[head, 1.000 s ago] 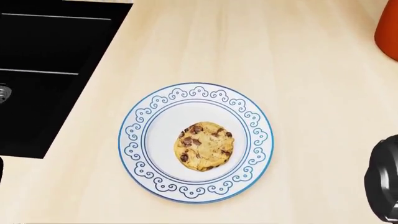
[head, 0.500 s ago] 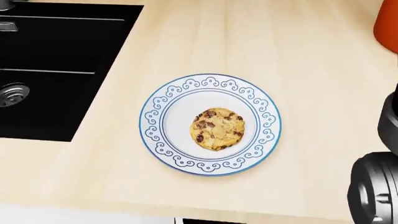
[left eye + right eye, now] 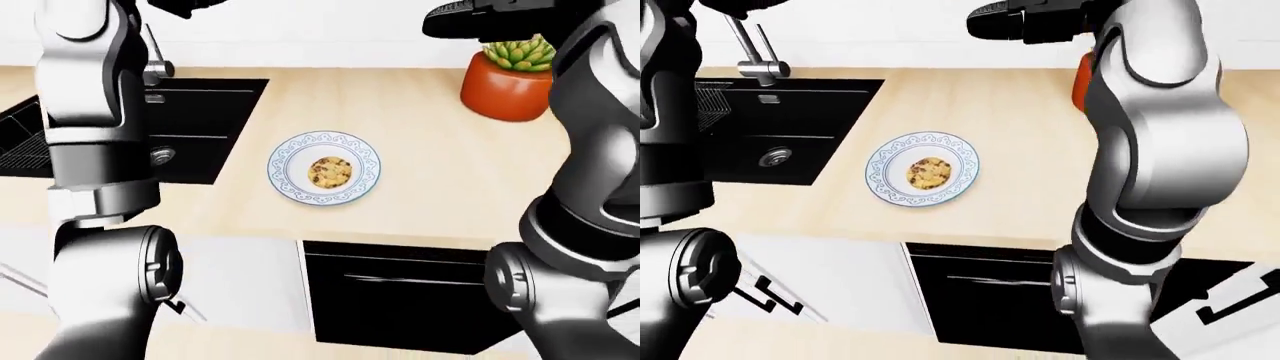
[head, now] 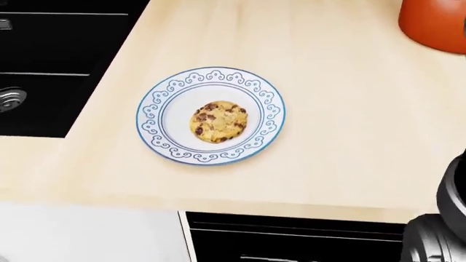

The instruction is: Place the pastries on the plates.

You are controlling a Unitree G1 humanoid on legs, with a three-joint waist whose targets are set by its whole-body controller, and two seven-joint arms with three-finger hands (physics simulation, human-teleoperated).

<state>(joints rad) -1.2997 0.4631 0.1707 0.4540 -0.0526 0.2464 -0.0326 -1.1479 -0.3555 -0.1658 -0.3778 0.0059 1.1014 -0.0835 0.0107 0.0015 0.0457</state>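
Nearest, both arms are raised, hands cut off at the top of the eye views; whether their fingers are open I cannot tell. The cookie (image 4: 218,121) lies centred on the plate (image 4: 155,103) near the worktop's (image 4: 349,136) near edge, beside the sink (image 4: 51,65). The camera has pulled back since; the cookie hasn't shifted.

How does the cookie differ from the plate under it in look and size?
The cookie is tan with dark chips; the plate is white with a blue scroll border. The cookie is much smaller and covers only the plate's middle. The cookie looks rough, the plate smooth. Both are round; the plate lies flat on the wooden counter, the cookie on the plate.
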